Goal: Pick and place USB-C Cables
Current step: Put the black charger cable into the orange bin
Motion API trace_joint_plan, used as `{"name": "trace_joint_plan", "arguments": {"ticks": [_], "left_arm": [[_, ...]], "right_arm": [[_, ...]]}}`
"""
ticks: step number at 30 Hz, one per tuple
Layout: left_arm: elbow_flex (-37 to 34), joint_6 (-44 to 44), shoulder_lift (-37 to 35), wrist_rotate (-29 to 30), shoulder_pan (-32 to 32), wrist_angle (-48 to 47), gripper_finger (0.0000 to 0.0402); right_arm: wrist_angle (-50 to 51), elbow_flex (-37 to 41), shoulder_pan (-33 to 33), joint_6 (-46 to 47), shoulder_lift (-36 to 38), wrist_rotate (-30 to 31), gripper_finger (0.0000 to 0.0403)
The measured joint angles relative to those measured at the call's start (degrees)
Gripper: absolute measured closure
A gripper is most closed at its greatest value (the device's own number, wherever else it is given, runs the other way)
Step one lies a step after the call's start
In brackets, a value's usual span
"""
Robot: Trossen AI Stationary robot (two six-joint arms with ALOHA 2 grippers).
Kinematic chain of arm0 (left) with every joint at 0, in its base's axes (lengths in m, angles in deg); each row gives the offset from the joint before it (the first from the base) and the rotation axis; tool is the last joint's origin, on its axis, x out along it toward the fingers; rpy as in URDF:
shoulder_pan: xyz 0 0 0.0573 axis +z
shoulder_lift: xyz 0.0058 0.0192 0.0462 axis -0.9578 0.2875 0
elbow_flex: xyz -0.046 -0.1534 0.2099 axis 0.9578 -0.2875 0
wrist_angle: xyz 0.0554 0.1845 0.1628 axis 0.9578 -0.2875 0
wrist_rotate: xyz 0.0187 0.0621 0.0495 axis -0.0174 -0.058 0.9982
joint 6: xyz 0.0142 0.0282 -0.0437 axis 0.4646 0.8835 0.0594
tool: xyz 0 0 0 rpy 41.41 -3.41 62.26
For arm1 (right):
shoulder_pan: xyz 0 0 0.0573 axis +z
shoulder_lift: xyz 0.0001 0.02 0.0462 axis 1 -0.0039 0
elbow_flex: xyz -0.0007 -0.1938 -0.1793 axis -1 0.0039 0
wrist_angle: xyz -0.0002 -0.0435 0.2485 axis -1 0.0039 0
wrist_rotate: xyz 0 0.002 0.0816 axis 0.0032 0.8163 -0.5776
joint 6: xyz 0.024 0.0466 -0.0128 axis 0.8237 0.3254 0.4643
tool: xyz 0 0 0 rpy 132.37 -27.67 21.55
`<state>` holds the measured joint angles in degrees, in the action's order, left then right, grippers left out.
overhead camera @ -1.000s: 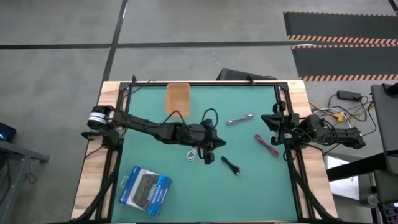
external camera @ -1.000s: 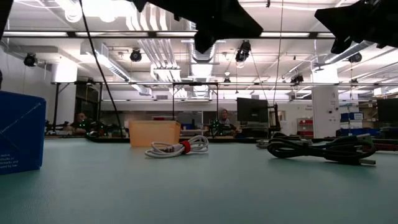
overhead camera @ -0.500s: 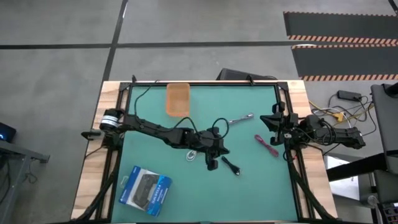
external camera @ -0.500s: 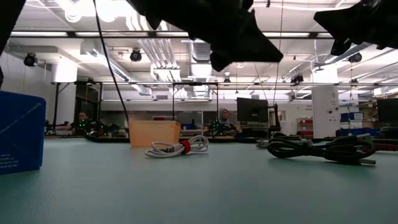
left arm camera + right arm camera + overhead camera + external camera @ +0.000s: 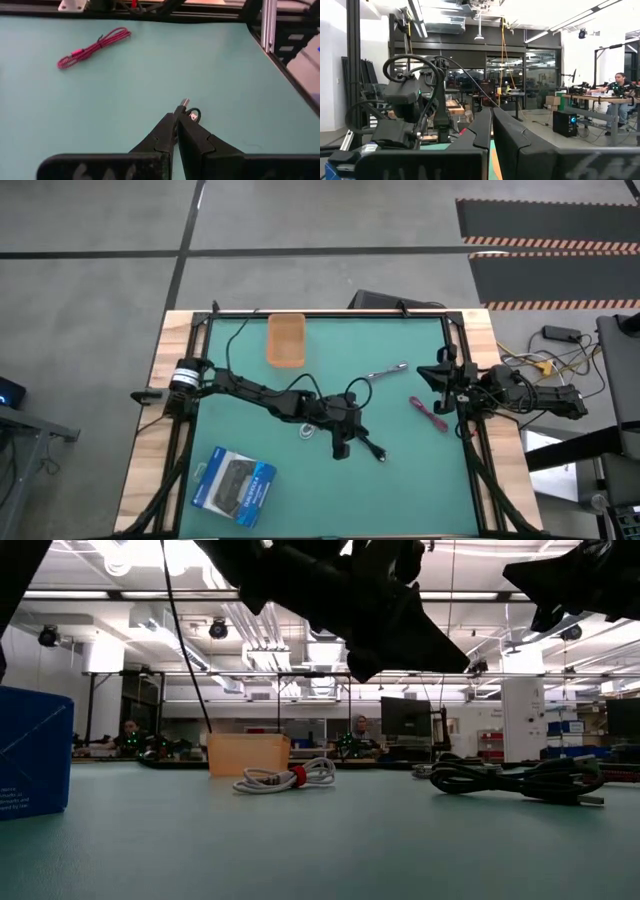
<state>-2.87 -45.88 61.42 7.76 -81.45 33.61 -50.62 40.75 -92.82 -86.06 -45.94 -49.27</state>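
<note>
Hovering over the black cable (image 5: 372,447) at mid-table with fingers pressed together, the left gripper (image 5: 177,124) risked nudging it aside unless it spread first; the right gripper (image 5: 438,376) waited shut at the table's edge.

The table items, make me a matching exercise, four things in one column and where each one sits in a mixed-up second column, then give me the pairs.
Column one:
1. magenta cable
2. blue box
3. orange tray
4. black cable

Column two:
A. at the mat's far edge, on the left arm's side
B. just ahead of the left gripper, near the middle of the mat
C. near the right gripper, on the mat's right side
D. at the near left corner of the mat

Pairs: 1-C, 2-D, 3-A, 4-B
</note>
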Motion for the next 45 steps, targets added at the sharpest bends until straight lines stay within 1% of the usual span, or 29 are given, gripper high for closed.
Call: {"name": "trace_joint_plan", "arguments": {"ticks": [5, 9, 13, 15, 20, 25, 35, 45], "left_arm": [[-0.65, 6.79, 0.0, -0.13, -0.55, -0.09, 0.0396], [-0.88, 7.72, 0.0, -0.12, -0.96, 0.05, 0.0396], [-1.16, 11.75, -0.02, -0.09, -1.26, 0.04, 0.0396], [-1.24, 11.8, 0.16, 0.02, -1.61, 1.29, 0.0396], [-1.35, 11.67, 3.29, 0.09, -3.06, 5.33, 0.0396], [-1.22, 11.6, 5.7, 0.15, -3.15, 9.06, 0.0396], [-1.29, 13.5, 5.79, 0.26, -2.71, 11.42, 0.0396], [-1.42, 13.5, 5.79, 0.26, -2.69, 11.2, 0.0393]], "right_arm": [[1.17, 0.0, 0.02, 0.63, 0.0, 0.0, 0.0394], [1.38, 0.0, 0.02, 1.1, 0.0, 0.0, 0.0394], [1.69, 0.0, 0.02, 2.95, 0.0, 0.0, 0.0394], [2.21, 0.0, 0.02, 3.51, 0.0, -0.02, 0.0394], [2.98, 0.0, 0.02, 4.04, 0.01, -0.02, 0.0394], [3.07, 0.0, 0.01, 4.55, 0.03, -0.04, 0.0394], [3.16, 0.0, 0.01, 4.45, 0.02, -0.03, 0.0394], [3.18, 0.0, 0.02, 4.37, 0.02, -0.02, 0.0394]]}}
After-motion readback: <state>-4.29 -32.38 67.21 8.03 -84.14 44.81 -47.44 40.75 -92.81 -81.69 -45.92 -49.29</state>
